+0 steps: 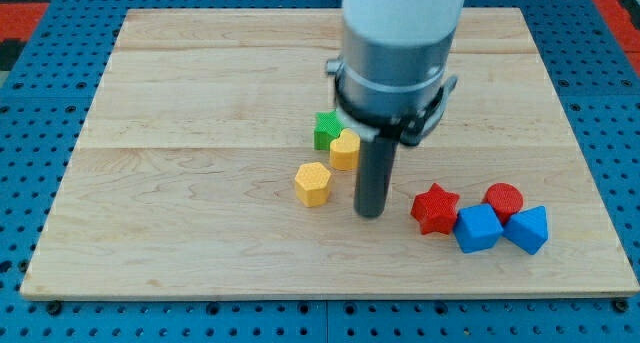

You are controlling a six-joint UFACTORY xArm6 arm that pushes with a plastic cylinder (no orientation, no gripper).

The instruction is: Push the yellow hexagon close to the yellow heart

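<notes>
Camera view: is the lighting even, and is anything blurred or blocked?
Camera view: soft, even light, faint shadows, no glare; the arm's body is large and slightly soft up close, partly hiding the green star; my tip and the yellow hexagon look sharp.

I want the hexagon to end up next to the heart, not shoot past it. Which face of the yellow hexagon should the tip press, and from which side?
Press the yellow hexagon on its lower-left face, coming from the view's bottom left: the yellow heart sits up and right. My tip now stands on the hexagon's right, so it must circle round.
</notes>
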